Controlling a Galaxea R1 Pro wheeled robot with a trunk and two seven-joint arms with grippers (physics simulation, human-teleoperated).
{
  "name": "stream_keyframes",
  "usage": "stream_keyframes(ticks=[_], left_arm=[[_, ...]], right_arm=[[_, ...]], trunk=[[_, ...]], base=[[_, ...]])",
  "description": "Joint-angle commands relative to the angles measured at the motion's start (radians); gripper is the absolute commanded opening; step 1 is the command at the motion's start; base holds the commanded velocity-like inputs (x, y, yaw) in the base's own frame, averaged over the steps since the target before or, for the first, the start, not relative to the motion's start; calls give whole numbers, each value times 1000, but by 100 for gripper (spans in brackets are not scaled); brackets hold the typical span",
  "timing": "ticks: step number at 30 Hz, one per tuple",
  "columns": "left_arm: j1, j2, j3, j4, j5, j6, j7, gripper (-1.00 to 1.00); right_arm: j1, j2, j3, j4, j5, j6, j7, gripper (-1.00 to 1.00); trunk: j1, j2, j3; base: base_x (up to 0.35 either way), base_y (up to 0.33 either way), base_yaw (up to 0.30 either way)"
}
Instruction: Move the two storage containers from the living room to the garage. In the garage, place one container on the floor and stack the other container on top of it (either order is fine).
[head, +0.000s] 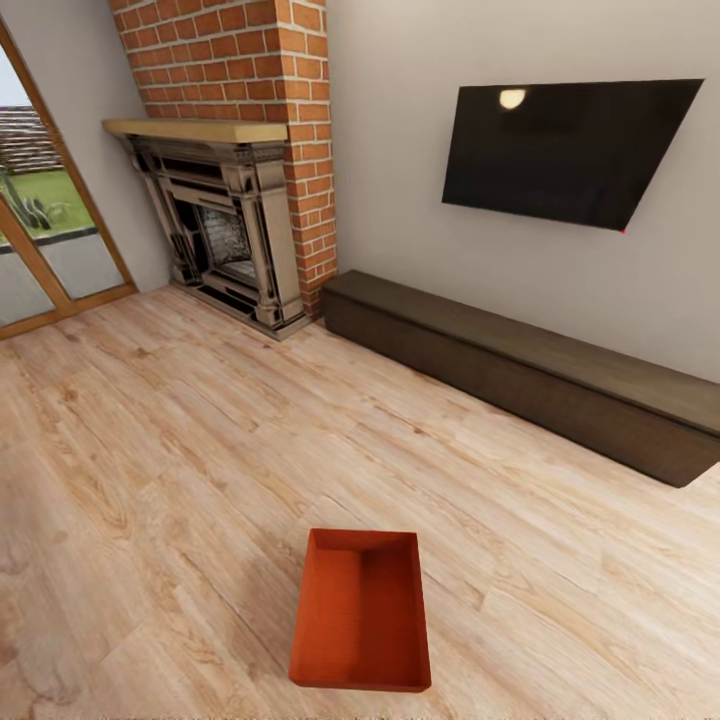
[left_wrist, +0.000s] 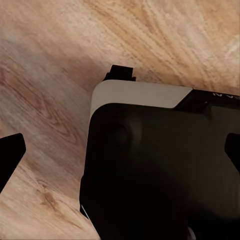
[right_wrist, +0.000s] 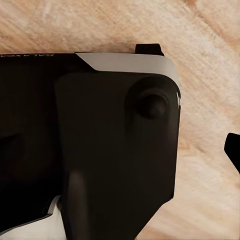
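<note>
One red-orange storage container (head: 361, 609) lies on the light wood plank floor (head: 170, 470) of the living room, low in the head view and at the centre from left to right. It is open-topped and nothing is in it. The left wrist view looks down on the robot's dark body and the planks; my left gripper (left_wrist: 122, 152) is open, one dark fingertip (left_wrist: 11, 155) at each side edge, nothing between them. In the right wrist view my right gripper (right_wrist: 120, 152) also stands open over the dark body, with one fingertip (right_wrist: 233, 149) showing. Neither gripper is near the container.
A red brick fireplace (head: 235, 215) stands at the back left. A long low dark bench (head: 520, 370) runs along the white wall under a wall-mounted black TV (head: 565, 150). A glass door with a wood frame (head: 45, 250) is at the far left.
</note>
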Motion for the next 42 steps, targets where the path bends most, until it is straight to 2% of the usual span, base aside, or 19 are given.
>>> stream_keyframes(ticks=[1,21,42], left_arm=[[-1,0,-3,0,8,2,3,100],[-1,0,-3,0,8,2,3,100],[-1,0,-3,0,8,2,3,100]], right_arm=[[-1,1,8,3,-9,-5,-1,100],[-1,2,7,3,-9,-4,3,100],[-2,3,7,4,-9,-5,4,100]], trunk=[[0,-1,-2],[0,-1,-34],[0,-1,-67]], base=[[0,0,0],[0,0,3],[0,0,66]])
